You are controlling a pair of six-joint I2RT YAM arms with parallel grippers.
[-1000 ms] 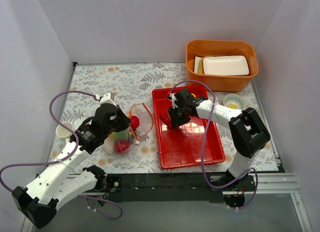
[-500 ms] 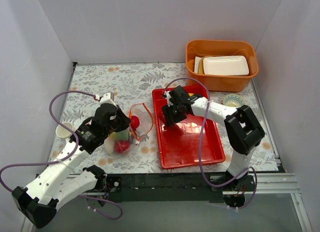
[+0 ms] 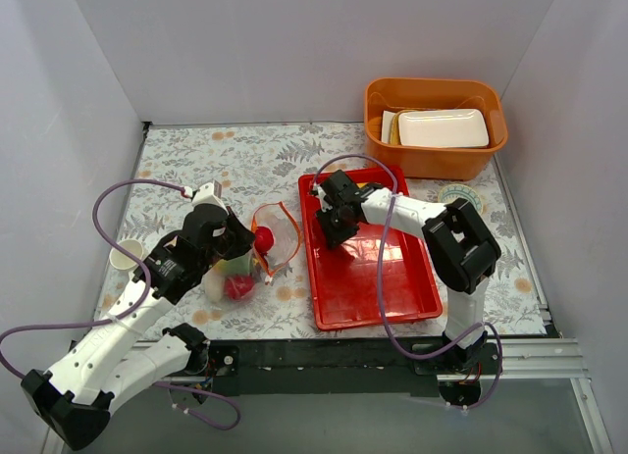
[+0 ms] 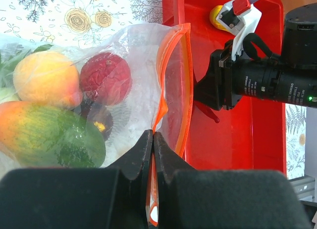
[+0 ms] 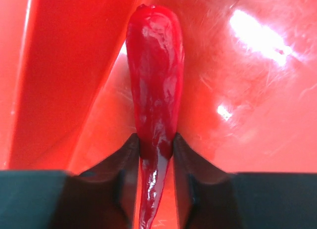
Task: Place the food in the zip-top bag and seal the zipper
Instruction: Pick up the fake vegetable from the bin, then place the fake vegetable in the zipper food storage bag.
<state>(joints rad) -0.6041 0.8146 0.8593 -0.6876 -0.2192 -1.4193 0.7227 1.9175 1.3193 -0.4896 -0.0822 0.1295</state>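
The left hand pinched the zipper between closed fingers, apparently holding the zip-top bag open toward the red tray at its 3 o'clock. There the right hand gripped a red chili tightly, likely for transfer. Other food already lay bagged.

Glossy red on the tapered plastic toy chilli, same red on the rectangular plastic tray. Orange-red along the thin zipper strip of the clear crinkly plastic bag. Inside: 1 yellow-orange round toy fruit, 1 dark crimson toy fruit, 1 green toy mango fading to orange. Matte black on the left tool and the right tool. White table printed with grey leaves and ochre roses.
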